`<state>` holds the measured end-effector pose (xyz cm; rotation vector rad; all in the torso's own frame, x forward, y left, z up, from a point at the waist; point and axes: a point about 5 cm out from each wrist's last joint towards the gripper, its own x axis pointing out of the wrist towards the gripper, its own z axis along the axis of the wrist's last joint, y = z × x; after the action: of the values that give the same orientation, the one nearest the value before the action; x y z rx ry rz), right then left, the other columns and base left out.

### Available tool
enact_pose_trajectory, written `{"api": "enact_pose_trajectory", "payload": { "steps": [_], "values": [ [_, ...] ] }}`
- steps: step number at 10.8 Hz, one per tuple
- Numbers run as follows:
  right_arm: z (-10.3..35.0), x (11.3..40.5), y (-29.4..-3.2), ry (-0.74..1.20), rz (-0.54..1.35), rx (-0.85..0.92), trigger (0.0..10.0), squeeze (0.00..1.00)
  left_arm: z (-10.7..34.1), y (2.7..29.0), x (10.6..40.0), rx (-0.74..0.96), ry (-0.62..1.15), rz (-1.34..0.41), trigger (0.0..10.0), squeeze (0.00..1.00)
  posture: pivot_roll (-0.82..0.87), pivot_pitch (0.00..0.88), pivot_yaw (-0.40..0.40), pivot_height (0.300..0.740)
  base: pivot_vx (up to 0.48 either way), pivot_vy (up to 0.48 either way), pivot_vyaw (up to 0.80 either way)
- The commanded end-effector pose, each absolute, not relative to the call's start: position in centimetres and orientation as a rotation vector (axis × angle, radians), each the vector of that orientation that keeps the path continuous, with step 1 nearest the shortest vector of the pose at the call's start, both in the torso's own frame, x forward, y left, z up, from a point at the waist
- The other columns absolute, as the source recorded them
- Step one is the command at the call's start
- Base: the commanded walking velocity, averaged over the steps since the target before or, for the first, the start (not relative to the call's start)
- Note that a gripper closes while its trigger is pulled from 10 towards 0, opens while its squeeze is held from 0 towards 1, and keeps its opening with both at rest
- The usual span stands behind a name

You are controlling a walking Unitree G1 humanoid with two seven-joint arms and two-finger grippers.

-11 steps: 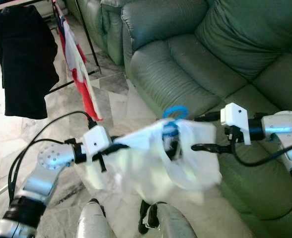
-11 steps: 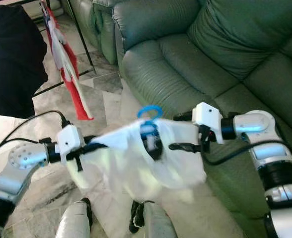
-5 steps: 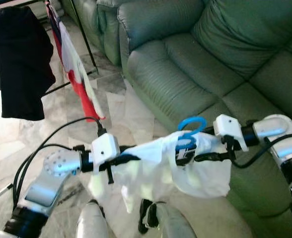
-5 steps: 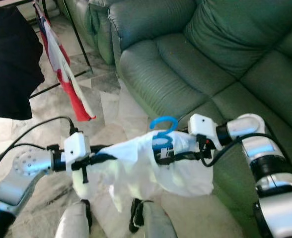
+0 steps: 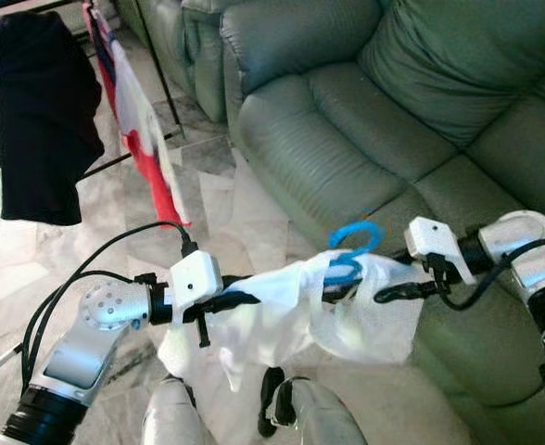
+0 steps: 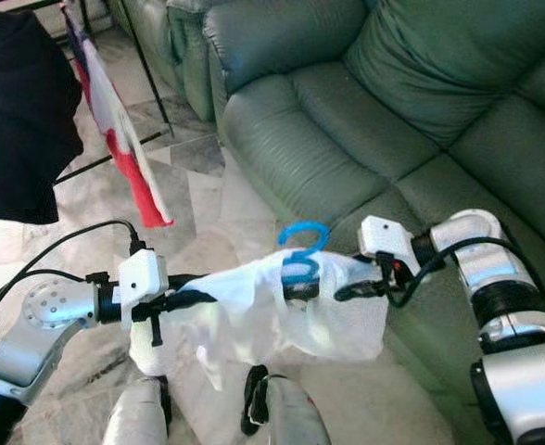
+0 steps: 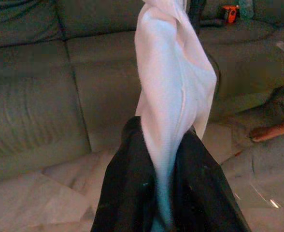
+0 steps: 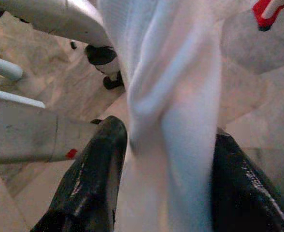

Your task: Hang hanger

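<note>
Your left pincer (image 5: 219, 302) is clamped on the shirt (image 5: 291, 306); your right pincer, open around it, has dropped, hanger (image 5: 351, 246) between them; rack (image 5: 152, 56) remains far.

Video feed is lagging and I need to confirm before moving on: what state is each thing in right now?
Left tool: shut on the white garment, holding one end up.
Right tool: open around the white garment at its other end.
White garment: stretched between both tools, sagging below, on the hanger.
Blue hanger: hook upright above the garment, not yet hung.
Black garment: hanging on the rack.
Red and white cloth: hanging on the rack.
</note>
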<state>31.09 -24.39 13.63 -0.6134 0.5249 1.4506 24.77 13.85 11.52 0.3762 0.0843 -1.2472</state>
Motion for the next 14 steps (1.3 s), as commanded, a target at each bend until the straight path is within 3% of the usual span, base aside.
{"api": "enact_pose_trajectory", "payload": {
  "steps": [1,11,12,13,14],
  "values": [
    [13.9,30.9,-25.1,0.568,1.471,-0.627,0.0,0.0,12.4,13.1,24.4,0.357,0.021,-1.273,0.0,0.0,0.05,0.193,-0.124,0.74,0.0,0.0,0.0],
    [12.2,30.2,-25.0,0.624,1.502,-0.624,0.0,0.0,11.3,14.7,25.2,0.381,0.073,-1.198,0.0,0.0,0.04,0.231,-0.121,0.74,0.0,0.0,0.0],
    [11.3,30.0,-24.6,0.59,1.465,-0.633,0.0,0.0,10.7,15.3,25.9,0.432,0.079,-1.11,0.8,0.0,0.04,0.235,-0.117,0.74,0.0,0.0,0.0],
    [10.8,29.9,-24.3,0.571,1.45,-0.645,0.0,0.0,10.1,15.6,26.1,0.455,0.105,-1.063,10.0,0.0,0.04,0.228,-0.116,0.74,0.0,0.0,0.0],
    [9.8,29.7,-23.7,0.545,1.406,-0.658,0.0,0.0,8.2,16.9,26.7,0.594,0.205,-0.96,10.0,1.0,0.05,0.212,-0.109,0.74,0.0,0.0,0.0]
  ]
}}
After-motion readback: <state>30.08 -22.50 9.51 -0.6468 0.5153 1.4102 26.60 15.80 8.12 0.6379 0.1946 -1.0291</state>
